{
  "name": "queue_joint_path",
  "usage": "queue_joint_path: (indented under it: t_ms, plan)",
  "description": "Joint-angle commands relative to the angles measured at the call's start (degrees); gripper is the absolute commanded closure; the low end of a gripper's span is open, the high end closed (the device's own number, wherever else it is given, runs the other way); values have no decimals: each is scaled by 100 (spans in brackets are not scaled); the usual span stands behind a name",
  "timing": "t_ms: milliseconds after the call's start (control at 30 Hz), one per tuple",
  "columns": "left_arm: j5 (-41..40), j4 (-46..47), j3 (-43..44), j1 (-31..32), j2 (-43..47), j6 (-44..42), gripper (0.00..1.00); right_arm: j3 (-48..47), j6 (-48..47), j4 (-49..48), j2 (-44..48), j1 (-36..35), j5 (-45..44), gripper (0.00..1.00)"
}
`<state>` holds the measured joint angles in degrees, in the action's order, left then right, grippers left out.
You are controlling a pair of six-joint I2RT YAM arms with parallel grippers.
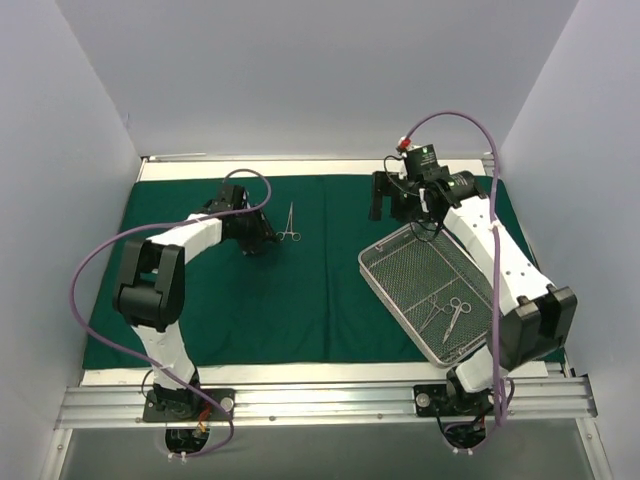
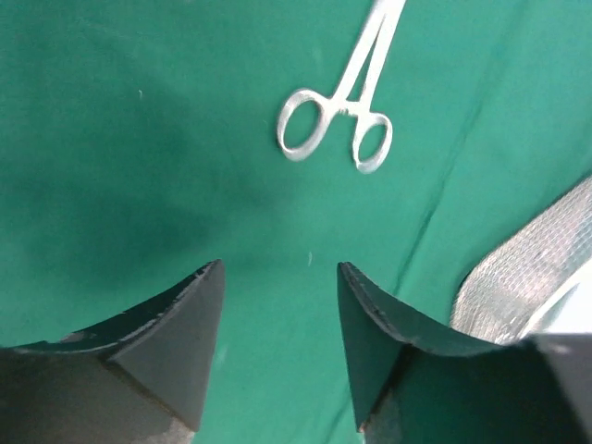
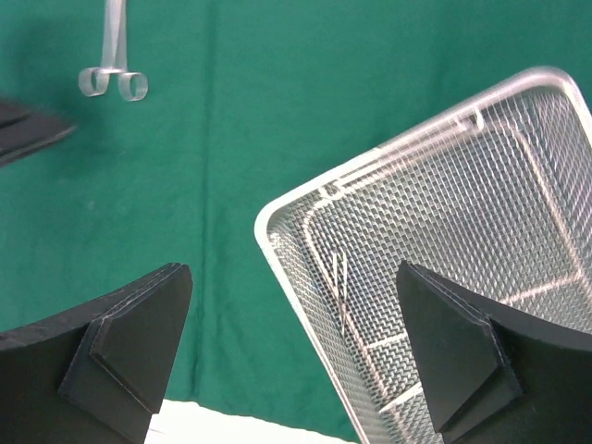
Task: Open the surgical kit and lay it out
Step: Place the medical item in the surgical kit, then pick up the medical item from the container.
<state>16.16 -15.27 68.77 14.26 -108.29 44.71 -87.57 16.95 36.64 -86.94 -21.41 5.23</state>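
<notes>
The dark green drape [image 1: 300,290] lies spread flat on the table. One silver scissor-handled clamp [image 1: 290,222] lies on it at the centre back; it also shows in the left wrist view [image 2: 342,120] and in the right wrist view [image 3: 113,79]. The wire-mesh tray [image 1: 395,235] sits slanted on the drape's right half, with two instruments [image 1: 447,312] in its near end. My left gripper [image 1: 264,241] is open and empty, just left of the clamp [image 2: 279,277]. My right gripper [image 1: 390,207] is open and empty above the tray's far corner [image 3: 291,277].
The tray's rim [image 3: 268,222] runs between my right fingers, with thin instrument tips [image 3: 340,287] inside. A tray corner [image 2: 527,268] shows at the right of the left wrist view. White table strips border the drape at back and front [image 1: 300,372]. White walls enclose three sides.
</notes>
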Motion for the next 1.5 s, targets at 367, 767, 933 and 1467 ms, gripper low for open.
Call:
queue_joint_path:
  t_ms: [367,767,933,1467]
  plan:
    - [96,-2385,1490,-20,1926,-2643,41,2277,1934,783,344,1868,206,58]
    - [344,-2560,1709,-117,1803,-2871,43,3588,2339,968,774,2000,153,49]
    - [396,-2578,1762,-125,1741,-2836,44,4176,2243,564,626,2035,180,50]
    - [238,-2736,1965,-178,1653,-2854,45,4644,2084,-649,-807,2044,30,86]
